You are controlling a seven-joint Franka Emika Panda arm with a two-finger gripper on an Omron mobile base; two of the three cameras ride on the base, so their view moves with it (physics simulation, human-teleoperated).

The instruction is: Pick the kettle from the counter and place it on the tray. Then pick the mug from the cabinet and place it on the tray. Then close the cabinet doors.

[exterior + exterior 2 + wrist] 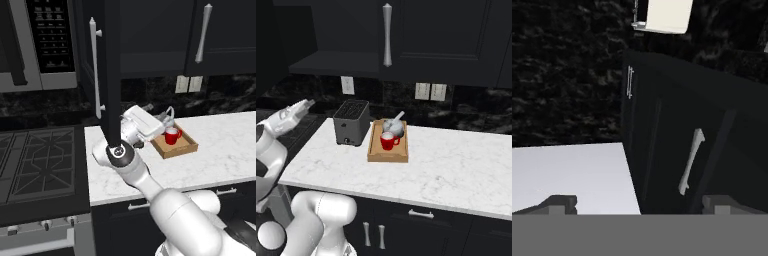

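Observation:
The wooden tray [376, 150] lies on the marble counter [456, 165], and both the red mug [387, 141] and the silver kettle [396, 127] stand in it, kettle behind mug. The same tray [186, 148] and mug [172, 135] sit right of my hand. The cabinet's left door [111, 75] stands swung out, edge-on, with its bar handle [93, 65]; the dark inner shelf [336, 62] is exposed. The right door [225, 30] looks closed. My gripper [305, 106] is open and empty, left of the toaster. From the hand, my gripper [639, 204] faces a black door panel with a silver handle [691, 162].
A black-and-silver toaster [351, 121] stands just left of the tray. The black stovetop [37, 160] lies left of the counter, with the microwave [35, 42] above it. Outlets [430, 91] sit on the dark backsplash. Dark drawers [421, 215] run under the counter.

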